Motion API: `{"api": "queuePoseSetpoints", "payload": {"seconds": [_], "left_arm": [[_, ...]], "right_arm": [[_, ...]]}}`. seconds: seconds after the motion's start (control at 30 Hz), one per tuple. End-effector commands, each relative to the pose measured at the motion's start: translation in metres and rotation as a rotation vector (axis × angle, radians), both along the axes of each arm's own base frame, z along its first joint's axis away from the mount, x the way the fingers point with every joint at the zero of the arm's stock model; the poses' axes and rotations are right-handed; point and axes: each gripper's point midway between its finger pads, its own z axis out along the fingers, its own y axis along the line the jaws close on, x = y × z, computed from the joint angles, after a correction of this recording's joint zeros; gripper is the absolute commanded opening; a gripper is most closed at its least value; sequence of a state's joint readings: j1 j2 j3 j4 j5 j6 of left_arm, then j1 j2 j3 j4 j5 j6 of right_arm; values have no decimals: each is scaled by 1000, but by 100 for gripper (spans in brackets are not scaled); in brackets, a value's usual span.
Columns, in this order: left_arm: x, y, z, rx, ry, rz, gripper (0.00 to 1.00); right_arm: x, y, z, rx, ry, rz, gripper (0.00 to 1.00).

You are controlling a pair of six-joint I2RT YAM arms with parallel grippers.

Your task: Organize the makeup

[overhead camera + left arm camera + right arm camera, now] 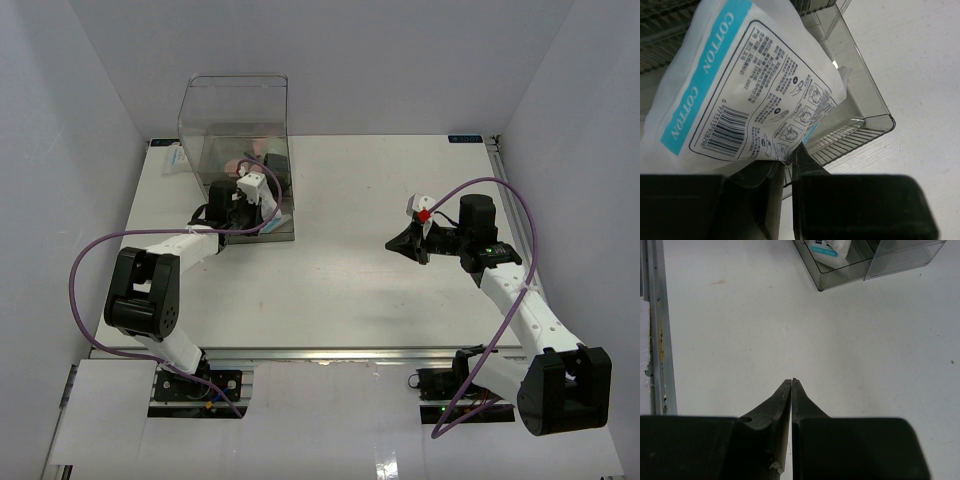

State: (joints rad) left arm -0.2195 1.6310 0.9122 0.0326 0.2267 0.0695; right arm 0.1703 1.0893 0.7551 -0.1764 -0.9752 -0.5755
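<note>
Your cotton packet (740,100) hung over the smoky tray (865,107) at ten o'clock on the table (350,290), its corner pinched in your left gripper (789,162); your right gripper (791,382), at three o'clock, was closed on nothing

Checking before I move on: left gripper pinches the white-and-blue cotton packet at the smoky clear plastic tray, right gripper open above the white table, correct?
No: the right gripper is shut, empty, per the right wrist view. The left gripper does pinch the white-and-blue cotton packet at the tray.
</note>
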Motion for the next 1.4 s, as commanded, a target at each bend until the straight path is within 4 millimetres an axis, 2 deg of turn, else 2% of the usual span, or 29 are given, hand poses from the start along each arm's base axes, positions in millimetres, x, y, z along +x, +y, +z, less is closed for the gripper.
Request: {"api": "queuePoseSetpoints", "payload": {"seconds": [0.0, 0.43, 0.73, 0.83, 0.97, 1.13, 1.37], "left_arm": [[-3, -10, 20, 3, -18, -81, 10], [-16, -25, 13, -33, 76, -172, 10], [-3, -24, -7, -18, 137, -139, 12], [0, -24, -9, -17, 145, -132, 16], [4, -21, -8, -9, 140, -105, 30], [4, -22, 2, -26, 115, -93, 38], [-1, -22, 48, -76, 2, -76, 54]], "right_arm": [[-1, 1, 4, 14, -16, 16, 8], [-2, 1, 6, 18, -21, 18, 8], [-2, 1, 5, 16, -20, 16, 8], [-1, 1, 4, 15, -18, 14, 8], [-1, 1, 3, 14, -13, 14, 8], [-1, 1, 3, 13, -14, 13, 8], [0, 0, 3, 13, -14, 13, 8]]}}
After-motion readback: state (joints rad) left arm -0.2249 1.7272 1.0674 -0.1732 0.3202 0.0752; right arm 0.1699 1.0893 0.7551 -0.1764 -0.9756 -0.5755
